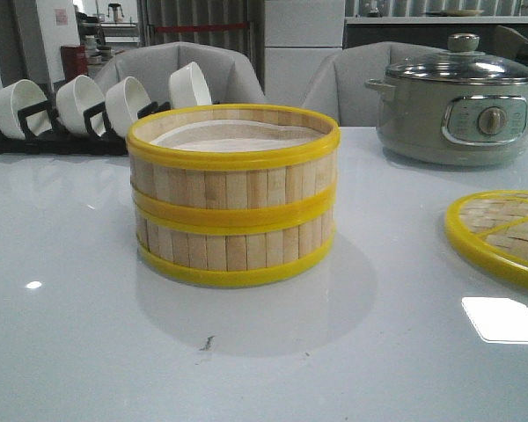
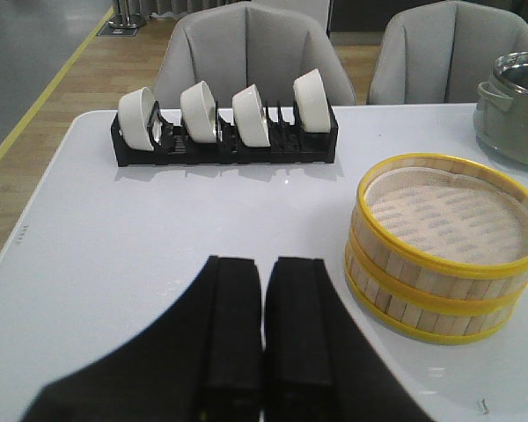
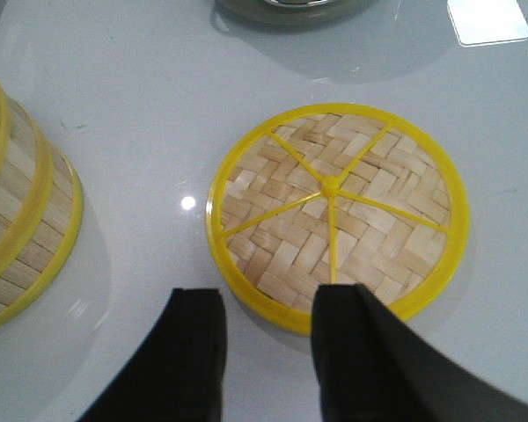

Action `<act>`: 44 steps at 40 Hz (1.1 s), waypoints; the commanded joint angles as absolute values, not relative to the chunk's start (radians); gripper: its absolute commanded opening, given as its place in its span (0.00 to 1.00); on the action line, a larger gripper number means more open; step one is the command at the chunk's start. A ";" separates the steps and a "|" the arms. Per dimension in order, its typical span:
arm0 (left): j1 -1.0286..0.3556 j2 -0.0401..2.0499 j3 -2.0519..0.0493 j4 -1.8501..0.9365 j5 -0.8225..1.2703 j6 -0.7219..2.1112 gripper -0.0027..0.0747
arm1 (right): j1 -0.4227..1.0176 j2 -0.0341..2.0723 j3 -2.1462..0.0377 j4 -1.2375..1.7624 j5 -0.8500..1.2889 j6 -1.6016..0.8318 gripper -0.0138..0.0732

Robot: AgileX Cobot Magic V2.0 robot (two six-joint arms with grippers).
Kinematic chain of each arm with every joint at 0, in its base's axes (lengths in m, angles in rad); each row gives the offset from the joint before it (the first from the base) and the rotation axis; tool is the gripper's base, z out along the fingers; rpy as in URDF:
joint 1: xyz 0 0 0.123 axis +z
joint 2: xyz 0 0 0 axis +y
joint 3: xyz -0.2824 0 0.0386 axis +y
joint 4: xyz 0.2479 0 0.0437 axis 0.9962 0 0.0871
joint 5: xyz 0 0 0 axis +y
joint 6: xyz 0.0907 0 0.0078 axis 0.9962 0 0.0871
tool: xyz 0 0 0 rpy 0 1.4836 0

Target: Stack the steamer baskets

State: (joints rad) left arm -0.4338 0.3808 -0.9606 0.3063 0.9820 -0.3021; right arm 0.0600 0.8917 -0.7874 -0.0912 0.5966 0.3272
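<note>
The two steamer baskets (image 1: 233,207) stand one on top of the other in the middle of the white table, whitish liner showing in the top one. They also show in the left wrist view (image 2: 444,246) and at the edge of the right wrist view (image 3: 18,220). My left gripper (image 2: 264,281) is shut and empty, above bare table beside the stack. My right gripper (image 3: 268,308) is open and empty, above the near rim of the flat woven lid (image 3: 334,207). Neither gripper shows in the front view.
A grey electric pot (image 1: 458,101) with a glass lid stands at the back right. A black rack with white bowls (image 1: 79,110) stands at the back left. The woven lid (image 1: 502,233) lies at the right edge. Grey chairs stand behind the table.
</note>
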 commanded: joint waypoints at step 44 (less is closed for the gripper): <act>-0.434 0.499 -0.813 0.311 0.395 -0.313 0.15 | 0.061 0.885 -0.826 -0.097 0.517 0.322 0.57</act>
State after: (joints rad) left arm -0.4338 0.4740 -0.8047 0.3048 0.5384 -0.3021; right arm 0.0600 0.8917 -0.7874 -0.0912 0.5914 0.3272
